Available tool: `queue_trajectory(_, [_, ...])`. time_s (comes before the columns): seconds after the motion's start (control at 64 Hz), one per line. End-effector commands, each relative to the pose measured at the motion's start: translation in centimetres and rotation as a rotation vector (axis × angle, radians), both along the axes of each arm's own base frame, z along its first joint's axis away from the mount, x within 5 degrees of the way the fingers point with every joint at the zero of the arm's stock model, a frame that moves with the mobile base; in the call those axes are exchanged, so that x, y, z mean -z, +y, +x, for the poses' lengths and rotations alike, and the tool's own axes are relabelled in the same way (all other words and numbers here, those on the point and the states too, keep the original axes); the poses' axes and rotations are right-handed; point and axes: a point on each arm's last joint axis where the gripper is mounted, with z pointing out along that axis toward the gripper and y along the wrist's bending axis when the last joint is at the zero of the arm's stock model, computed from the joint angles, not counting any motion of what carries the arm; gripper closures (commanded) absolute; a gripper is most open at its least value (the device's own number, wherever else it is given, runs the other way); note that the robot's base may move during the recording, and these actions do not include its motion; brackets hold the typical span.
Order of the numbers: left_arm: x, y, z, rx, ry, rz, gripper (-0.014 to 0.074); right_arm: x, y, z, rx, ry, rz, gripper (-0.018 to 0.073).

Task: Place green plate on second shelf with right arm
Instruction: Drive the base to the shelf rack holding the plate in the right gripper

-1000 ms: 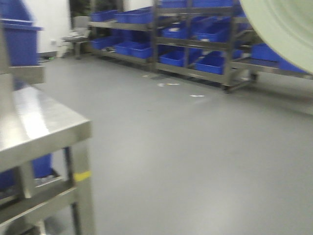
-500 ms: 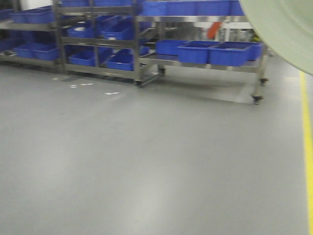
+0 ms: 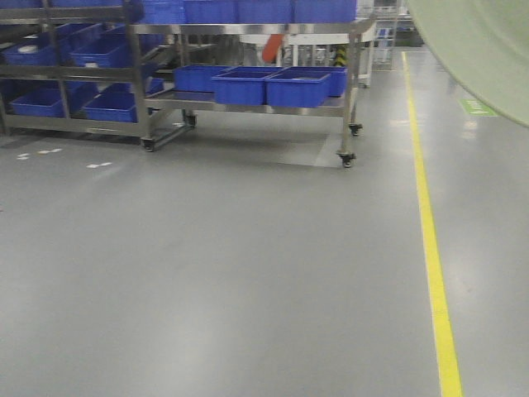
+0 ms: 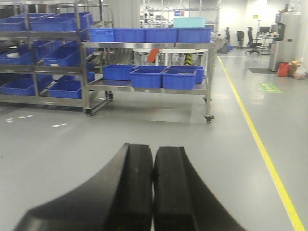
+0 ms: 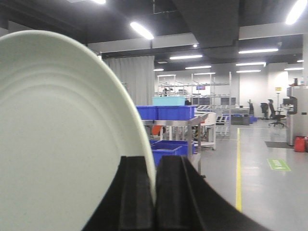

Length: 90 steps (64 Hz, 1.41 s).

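Right wrist: green plate (image 5: pixel 57 134), unreadable sign (image 5: pixel 279 164)

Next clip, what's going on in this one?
The right claw is shut on the rim of the green plate, holding it in the air. The left claw is shut and empty. Across open floor stands a steel rack loaded with blue crates; the plate is not yet on any shelf.
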Motion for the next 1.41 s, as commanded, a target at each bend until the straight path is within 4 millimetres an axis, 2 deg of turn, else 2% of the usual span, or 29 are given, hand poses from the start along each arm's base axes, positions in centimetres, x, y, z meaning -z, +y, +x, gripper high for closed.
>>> queue_trajectory(0.0, [0.49,0.02,-0.02,0.0,-0.06,-0.016,0.0466,-1.93,-0.04,-0.62,0.0,-0.127,0.016,0.0506])
queue_trajectory(1.391, [0.49,0.02,-0.02,0.0,-0.06,-0.016,0.0466,-1.93,-0.04,-0.62,0.0,-0.127,0.016,0.0506])
